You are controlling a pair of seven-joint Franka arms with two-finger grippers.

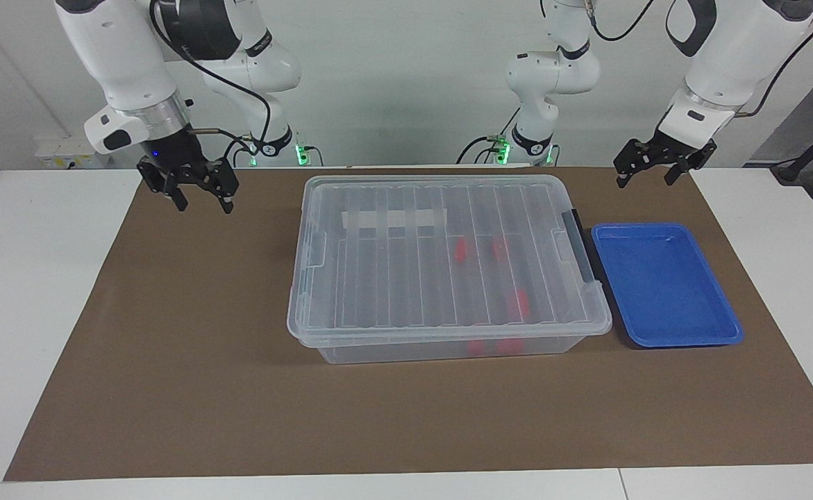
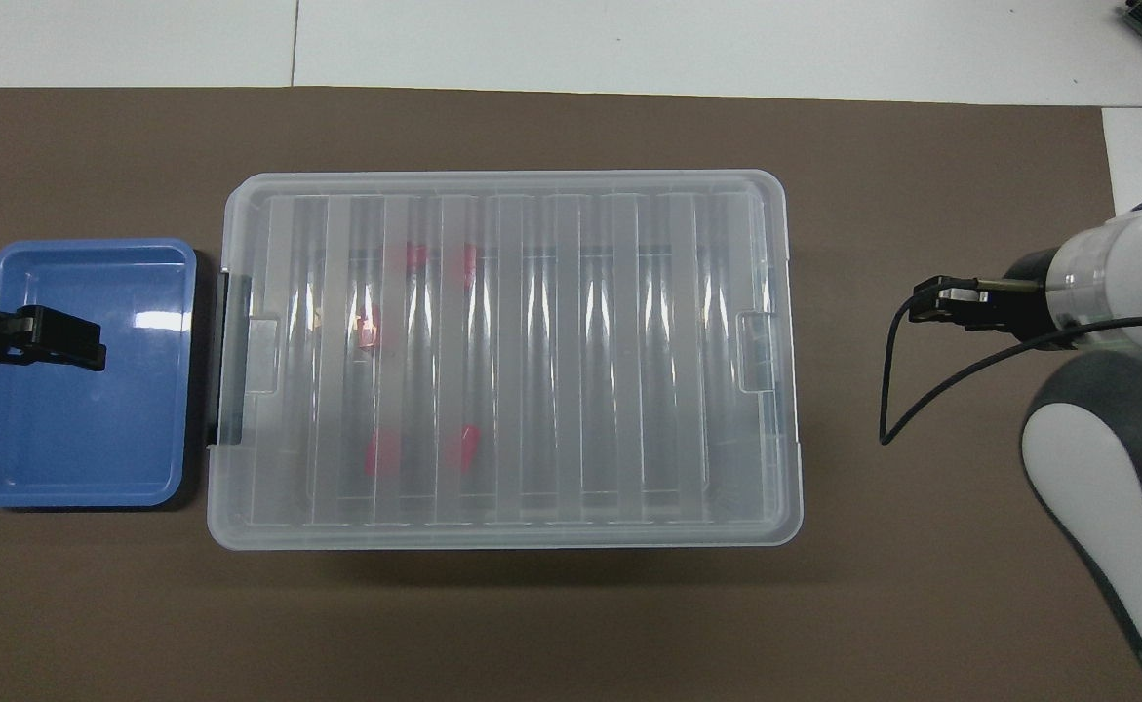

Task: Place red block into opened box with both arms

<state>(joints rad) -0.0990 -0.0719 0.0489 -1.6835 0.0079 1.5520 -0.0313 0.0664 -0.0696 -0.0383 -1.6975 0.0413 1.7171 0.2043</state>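
The box [image 1: 378,292] [image 2: 531,507], a clear bin, stands mid-table with its ribbed lid lying flat on it. Several red blocks [image 1: 460,251] [image 2: 382,453] show through the lid, on the box floor toward the left arm's end. My right gripper [image 1: 203,201] hangs open and holds nothing. It is over bare mat, off the box's end toward the right arm. High over the blue tray's end of the mat, my left gripper [image 1: 646,179] [image 2: 83,343] waits open and holds nothing.
A shallow blue tray [image 1: 663,292] [image 2: 73,448] with nothing in it lies against the box's black latch [image 1: 580,246]. A brown mat [image 1: 170,347] covers the table. A black cable [image 2: 887,390] loops from the right wrist.
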